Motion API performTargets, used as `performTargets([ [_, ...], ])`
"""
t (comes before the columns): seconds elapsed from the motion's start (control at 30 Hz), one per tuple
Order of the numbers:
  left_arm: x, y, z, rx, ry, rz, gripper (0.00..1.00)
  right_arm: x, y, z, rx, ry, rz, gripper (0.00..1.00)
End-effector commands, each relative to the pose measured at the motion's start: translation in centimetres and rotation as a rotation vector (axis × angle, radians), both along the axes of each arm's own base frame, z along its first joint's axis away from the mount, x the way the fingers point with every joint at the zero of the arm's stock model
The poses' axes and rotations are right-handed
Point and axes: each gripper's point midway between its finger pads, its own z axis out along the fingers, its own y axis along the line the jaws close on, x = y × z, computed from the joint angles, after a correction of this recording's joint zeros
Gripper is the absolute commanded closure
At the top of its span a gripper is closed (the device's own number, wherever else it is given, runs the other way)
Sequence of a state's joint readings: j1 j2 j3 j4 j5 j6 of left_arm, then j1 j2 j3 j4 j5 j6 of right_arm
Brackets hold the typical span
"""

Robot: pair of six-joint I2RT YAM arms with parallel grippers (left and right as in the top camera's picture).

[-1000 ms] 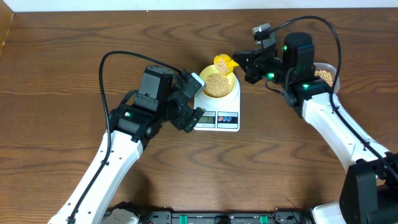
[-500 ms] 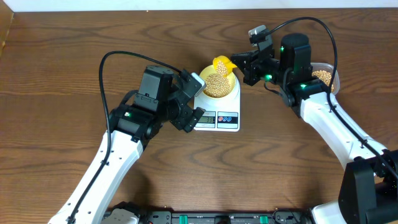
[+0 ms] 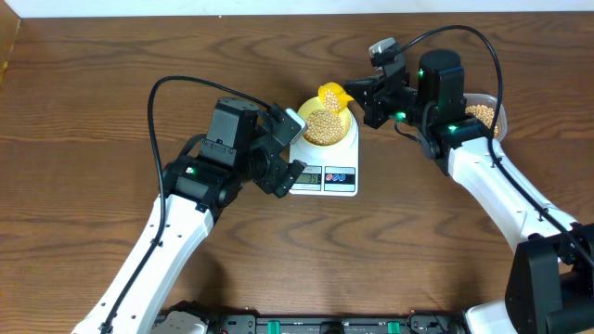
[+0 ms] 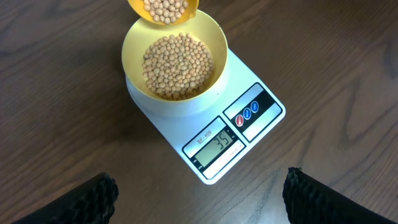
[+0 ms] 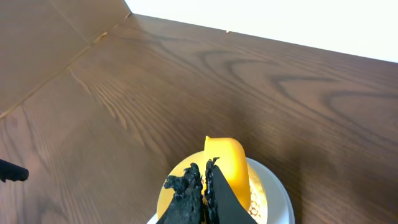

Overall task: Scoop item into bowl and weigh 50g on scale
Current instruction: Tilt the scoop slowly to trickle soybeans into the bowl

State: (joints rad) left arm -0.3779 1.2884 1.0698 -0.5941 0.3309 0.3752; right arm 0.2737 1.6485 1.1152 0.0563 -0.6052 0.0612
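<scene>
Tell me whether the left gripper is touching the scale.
Apart. The left wrist view shows the left gripper open, its fingertips over bare table, clear of the scale.

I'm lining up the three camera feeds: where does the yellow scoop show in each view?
Overhead: the scoop sits above center, over the bowl's far rim.
Left wrist: at the top edge, holding beans above the bowl.
Right wrist: bottom center, behind the right end effector.
Shared landmark: the bowl.
</scene>
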Motion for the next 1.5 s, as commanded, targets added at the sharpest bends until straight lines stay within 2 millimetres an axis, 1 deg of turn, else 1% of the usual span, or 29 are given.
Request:
performTargets([
  [0.0,-0.2,0.0,0.2,0.005,-0.015,-0.014,0.13,-0.2,0.6,-0.4,-0.021,-0.022,0.033,0.99],
  [0.13,-0.2,0.0,0.2,0.005,-0.015,-0.014,0.13,-0.2,0.7,-0.8,-0.027,-0.02,0.043,0.99],
  [0.27,-0.2,0.0,0.2,0.005,-0.015,-0.014,0.13,-1.1,1.4,-0.7,-0.032,-0.061,0.132,0.99],
  [0.63,-0.2,0.0,0.2,0.005,-0.015,-0.014,0.13,-1.1,1.4,-0.8,-0.037,-0.069,0.137,0.99],
  [1.03,-0.2,0.0,0.2,0.005,-0.015,-0.014,0.13,-1.4,1.9,-0.9,-0.093,-0.144,0.189,0.99],
  [1.47,-0.2,0.0,0.2,0.005,-0.015,-0.014,0.13,-1.5,1.9,-1.0,-0.098,-0.144,0.193,0.99],
])
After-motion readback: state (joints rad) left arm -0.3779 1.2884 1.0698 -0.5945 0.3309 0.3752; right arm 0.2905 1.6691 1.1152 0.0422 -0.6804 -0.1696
